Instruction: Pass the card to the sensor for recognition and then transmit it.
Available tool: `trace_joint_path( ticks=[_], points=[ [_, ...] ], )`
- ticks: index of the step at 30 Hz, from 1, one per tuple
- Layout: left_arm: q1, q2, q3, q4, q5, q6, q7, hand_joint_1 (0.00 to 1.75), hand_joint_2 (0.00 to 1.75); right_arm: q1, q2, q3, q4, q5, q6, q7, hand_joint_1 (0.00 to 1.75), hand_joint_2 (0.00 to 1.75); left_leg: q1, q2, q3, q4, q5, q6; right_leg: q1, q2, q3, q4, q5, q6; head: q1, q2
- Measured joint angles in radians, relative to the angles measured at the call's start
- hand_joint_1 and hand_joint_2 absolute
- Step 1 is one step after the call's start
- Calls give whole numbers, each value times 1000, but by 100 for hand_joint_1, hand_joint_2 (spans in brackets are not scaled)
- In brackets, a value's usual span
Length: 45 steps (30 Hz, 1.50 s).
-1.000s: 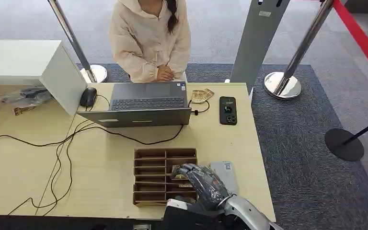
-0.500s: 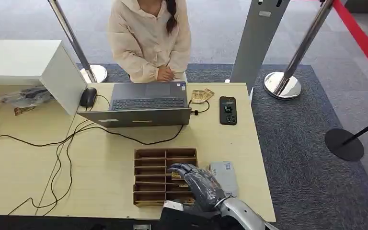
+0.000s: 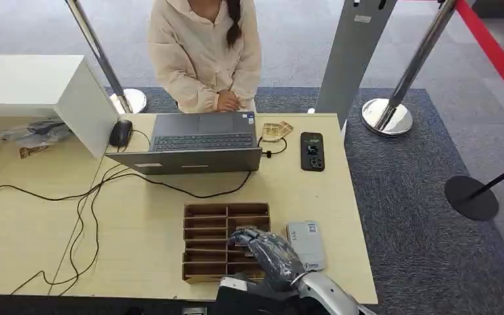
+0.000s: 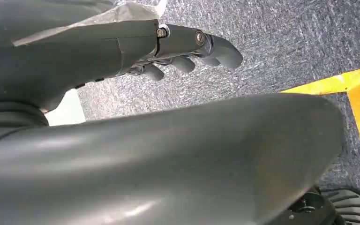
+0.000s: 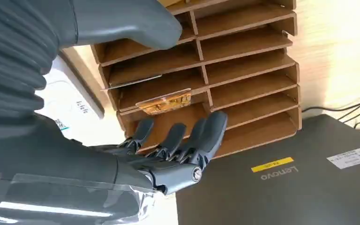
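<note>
Head view: right hand [image 3: 269,252] hovers over the near right part of one wooden slotted tray [image 3: 205,244], fingers apart, holding nothing. Tray has two columns of slots. Right wrist view: one card [image 5: 165,101] lies in a right-column slot of the tray, long axis along the slot, one edge sticking out over the slot's lip; fingertips [image 5: 211,125] just short of it, not touching. One grey sensor [image 3: 306,244] sits just right of the tray. Beyond the tray: one laptop [image 3: 195,148], one phone [image 3: 312,151], one person [image 3: 203,52]. Left hand [image 4: 187,51] hangs over carpet, fingers loosely curled, empty.
</note>
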Motion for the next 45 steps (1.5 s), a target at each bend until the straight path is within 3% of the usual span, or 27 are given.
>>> trace_joint_path(
  ticks=[10,33,40,45],
  points=[
    [0,1,0,0,0,0,3,0,0,-4,16,8,32,25,-13,2,86,175,0,0,0,0,0,0,0,0,0,0,0,0,0,0],
    [0,7,0,0,0,0,3,0,0,-4,40,8,85,27,-34,-2,101,175,0,0,0,0,0,0,0,0,0,0,0,0,0,0],
    [0,8,0,0,-1,0,4,0,0,-4,45,7,100,42,-50,-2,124,175,0,0,0,0,0,0,0,0,0,0,0,0,0,0],
    [0,9,0,0,-1,0,5,0,0,-5,53,7,117,49,-63,-2,127,175,0,0,0,0,0,0,0,0,0,0,0,0,0,0]
  ],
)
